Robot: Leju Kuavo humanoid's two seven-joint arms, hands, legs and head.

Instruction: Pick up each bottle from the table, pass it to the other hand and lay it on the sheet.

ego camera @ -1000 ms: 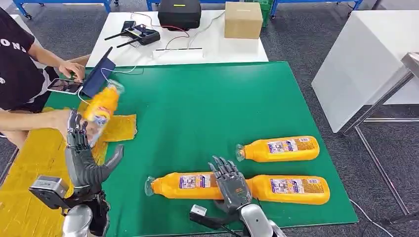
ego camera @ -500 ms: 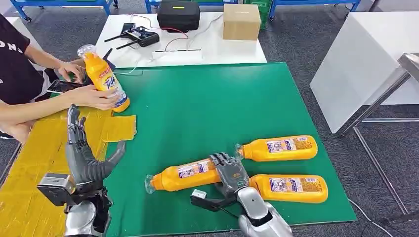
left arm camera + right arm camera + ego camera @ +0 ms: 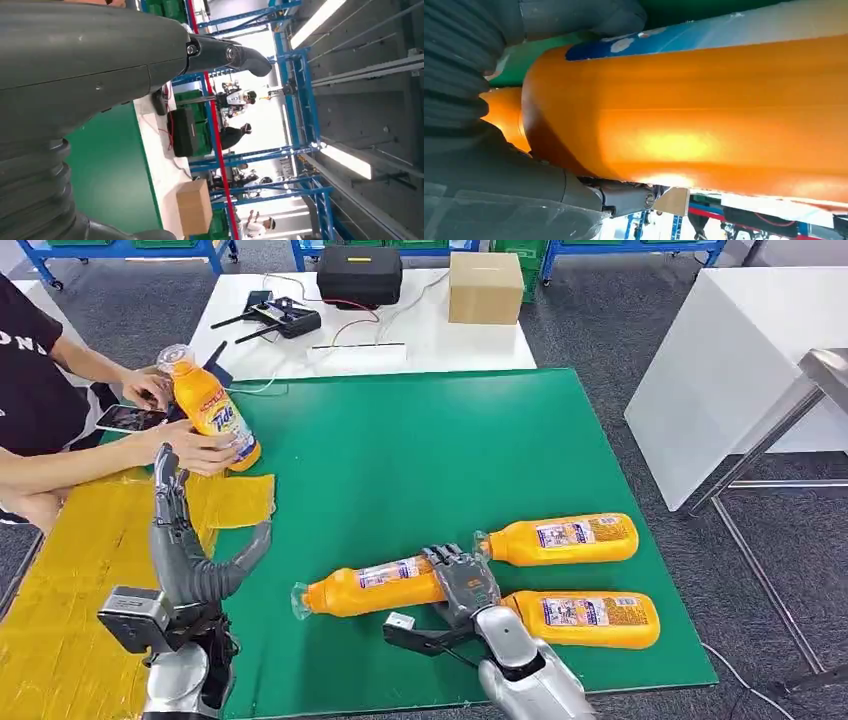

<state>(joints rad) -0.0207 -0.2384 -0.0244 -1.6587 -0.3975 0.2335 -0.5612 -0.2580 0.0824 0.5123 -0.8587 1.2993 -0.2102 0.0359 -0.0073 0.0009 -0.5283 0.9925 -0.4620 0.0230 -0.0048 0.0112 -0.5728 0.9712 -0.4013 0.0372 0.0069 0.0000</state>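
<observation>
The green table (image 3: 420, 440) carried the yellow sheet (image 3: 60, 570) along its left edge. Three bottles lay near the front right corner; the right hand (image 3: 462, 578) grasped the nearest bottle (image 3: 375, 586) around its body, tilted. A person's hand (image 3: 205, 452) held a fourth bottle (image 3: 208, 408) upright at the sheet's far end. The left hand (image 3: 185, 540) stood released, fingers spread. The grasped bottle looked likely to slip or knock its neighbour (image 3: 585, 618).

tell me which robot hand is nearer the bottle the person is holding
Left. The left hand is raised just below the person's bottle; the right hand is far across the green mat.
</observation>
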